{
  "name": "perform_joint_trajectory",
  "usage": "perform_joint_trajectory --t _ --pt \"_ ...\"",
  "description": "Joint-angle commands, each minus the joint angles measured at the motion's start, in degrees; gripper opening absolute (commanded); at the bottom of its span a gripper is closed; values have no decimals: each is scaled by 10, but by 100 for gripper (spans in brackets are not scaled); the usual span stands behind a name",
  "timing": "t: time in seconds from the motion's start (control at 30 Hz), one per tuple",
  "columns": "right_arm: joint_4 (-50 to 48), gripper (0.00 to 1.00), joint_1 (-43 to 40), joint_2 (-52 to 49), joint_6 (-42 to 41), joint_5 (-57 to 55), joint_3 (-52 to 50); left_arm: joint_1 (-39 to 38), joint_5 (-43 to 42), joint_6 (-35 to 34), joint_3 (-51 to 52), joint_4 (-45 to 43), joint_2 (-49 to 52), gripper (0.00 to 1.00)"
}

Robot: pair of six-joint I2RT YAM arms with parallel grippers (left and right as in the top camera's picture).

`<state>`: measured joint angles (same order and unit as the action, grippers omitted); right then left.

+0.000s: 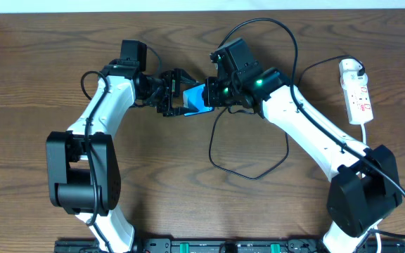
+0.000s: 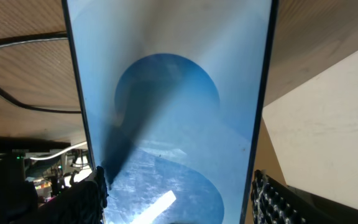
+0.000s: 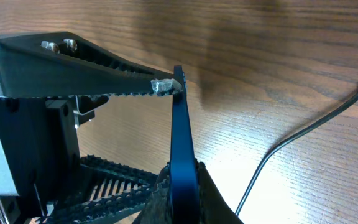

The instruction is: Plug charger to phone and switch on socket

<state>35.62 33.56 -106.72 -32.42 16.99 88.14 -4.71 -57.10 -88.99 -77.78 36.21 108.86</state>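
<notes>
Left gripper [image 1: 183, 97], centre-left over tabletop [image 1: 41, 77]: jaws clamped on long edges of phone [image 1: 197, 99]. Blue screen fills left wrist view, finger pads [image 2: 272, 200] at both sides. Right gripper [image 1: 215, 93] just right of phone: jaws pressed together. Small metal tip [image 3: 165, 85] at finger end, touching phone's edge; cannot tell whether pinched. Charger [image 1: 252, 176] loops on tabletop beside right arm. Socket [image 1: 358, 95] far right, well apart from phone.
</notes>
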Motion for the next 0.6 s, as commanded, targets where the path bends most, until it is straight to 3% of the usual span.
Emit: perform_joint_trajectory --t 0.0,0.37,0.57 --pt "-8 1 -7 0 7 5 9 -1 -9 -7 -12 4 -14 74" --pt "-12 1 -87 18 -9 21 9 -1 -2 5 -12 -3 -14 76" --pt "-34 1 -123 19 -47 62 9 -1 -2 83 -12 -109 -14 76"
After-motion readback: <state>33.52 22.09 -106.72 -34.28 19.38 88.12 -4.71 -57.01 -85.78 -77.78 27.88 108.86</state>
